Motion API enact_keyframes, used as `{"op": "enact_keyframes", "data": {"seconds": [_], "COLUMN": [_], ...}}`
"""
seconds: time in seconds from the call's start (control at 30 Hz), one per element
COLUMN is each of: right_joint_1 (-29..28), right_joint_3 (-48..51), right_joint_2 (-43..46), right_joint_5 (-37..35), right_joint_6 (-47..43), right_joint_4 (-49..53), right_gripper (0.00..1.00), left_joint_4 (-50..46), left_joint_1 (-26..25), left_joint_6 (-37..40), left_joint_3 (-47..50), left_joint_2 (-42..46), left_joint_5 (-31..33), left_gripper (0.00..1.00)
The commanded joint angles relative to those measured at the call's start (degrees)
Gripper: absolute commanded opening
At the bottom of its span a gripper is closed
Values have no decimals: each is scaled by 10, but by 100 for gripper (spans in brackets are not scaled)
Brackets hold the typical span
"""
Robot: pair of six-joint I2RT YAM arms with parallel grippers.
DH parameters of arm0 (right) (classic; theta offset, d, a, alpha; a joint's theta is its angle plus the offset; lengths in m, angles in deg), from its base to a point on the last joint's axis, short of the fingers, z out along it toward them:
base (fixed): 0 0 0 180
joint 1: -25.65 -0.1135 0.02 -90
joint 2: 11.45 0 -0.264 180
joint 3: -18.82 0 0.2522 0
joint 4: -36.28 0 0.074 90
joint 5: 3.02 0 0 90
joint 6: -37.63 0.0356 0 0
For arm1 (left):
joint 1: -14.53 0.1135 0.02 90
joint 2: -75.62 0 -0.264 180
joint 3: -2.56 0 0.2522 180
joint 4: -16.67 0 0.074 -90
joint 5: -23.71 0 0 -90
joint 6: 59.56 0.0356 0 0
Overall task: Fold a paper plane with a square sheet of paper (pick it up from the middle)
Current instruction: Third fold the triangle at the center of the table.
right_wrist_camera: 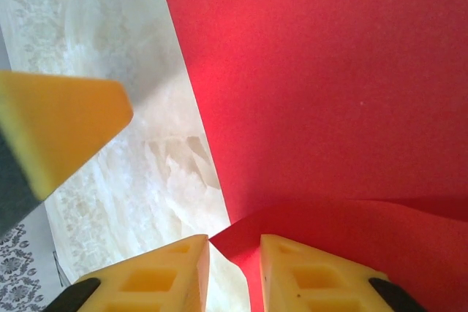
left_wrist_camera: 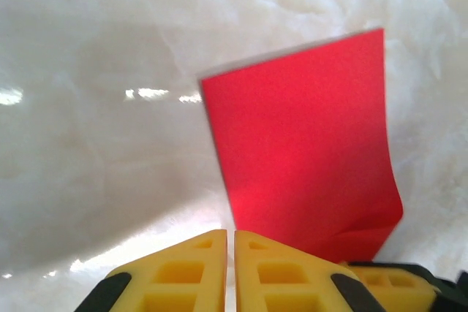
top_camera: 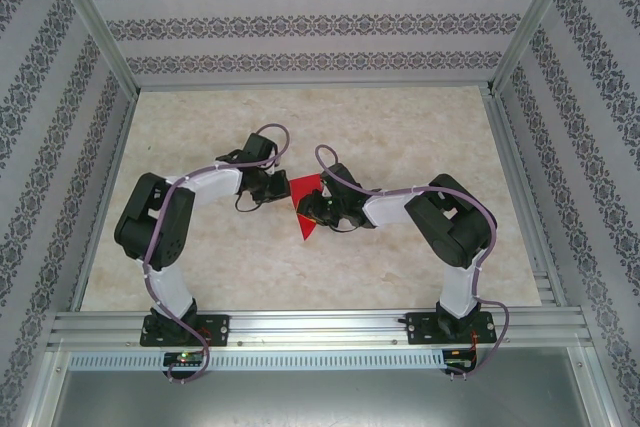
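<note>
Left gripper (left_wrist_camera: 229, 239) nearly closed on nothing, square sheet of paper (left_wrist_camera: 307, 151) at one o'clock; right gripper (right_wrist_camera: 235, 242) slightly parted astride its raised corner, not pinching.

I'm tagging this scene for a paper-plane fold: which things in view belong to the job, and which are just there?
Belongs to the job:
- square sheet of red paper, one flap turned over
- left gripper
- right gripper

Just there:
- marbled table
- patterned walls
- aluminium frame
</note>
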Motion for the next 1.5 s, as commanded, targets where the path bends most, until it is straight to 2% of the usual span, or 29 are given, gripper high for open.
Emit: {"op": "enact_keyframes", "data": {"seconds": [0.0, 0.3, 0.67, 1.47], "right_joint_1": [4, 8, 8, 7], "right_joint_3": [21, 27, 26, 22], "right_joint_2": [-12, -10, -15, -20], "right_joint_5": [-16, -16, -15, -12], "right_joint_6": [-4, -6, -7, -7], "right_joint_4": [17, 19, 27, 29], "right_gripper": [22, 10, 0, 0], "left_joint_4": [21, 50, 94, 106], "left_joint_1": [3, 3, -4, -26], "left_joint_6": [-13, -23, -33, -42], "left_joint_3": [17, 49, 81, 49], "left_joint_2": [20, 29, 29, -20], "left_joint_5": [-36, -88, -141, -136], "left_gripper": [13, 13, 10, 5]}}
